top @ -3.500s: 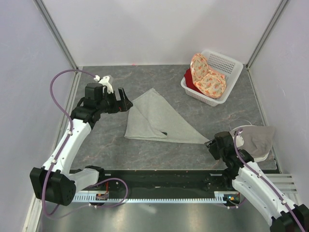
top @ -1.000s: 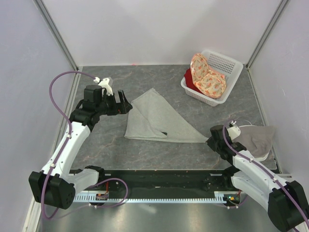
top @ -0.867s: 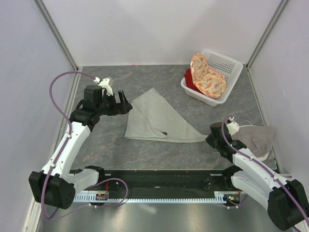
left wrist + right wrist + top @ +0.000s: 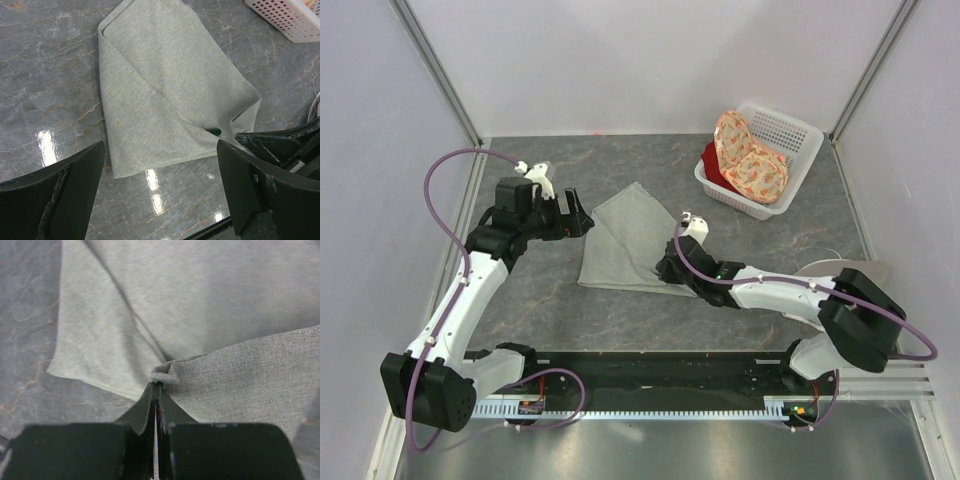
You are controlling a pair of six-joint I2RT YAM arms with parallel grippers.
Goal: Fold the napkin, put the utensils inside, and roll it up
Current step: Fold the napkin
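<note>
The sage-grey napkin [image 4: 620, 232] lies folded on the dark marble table. My right gripper [image 4: 670, 268] is shut on the napkin's right corner and holds it over the napkin's lower middle. In the right wrist view the shut gripper [image 4: 159, 386] pinches a small bunch of the napkin [image 4: 200, 300]. Of the utensils, only a fork's dark green tip [image 4: 215, 131] shows, poking out from under the napkin [image 4: 160, 90]. My left gripper [image 4: 578, 222] stands open by the napkin's upper left corner. In the left wrist view this gripper [image 4: 160, 200] is empty, over the napkin's near edge.
A white basket [image 4: 790, 128] at the back right holds an orange floral cloth [image 4: 750, 160] and something red. A paler beige-grey cloth [image 4: 840, 268] lies at the right edge, partly behind my right arm. White walls enclose the table.
My right arm has swung left from the right side, drawing the napkin's right corner over the fold. The left arm has stayed put.
</note>
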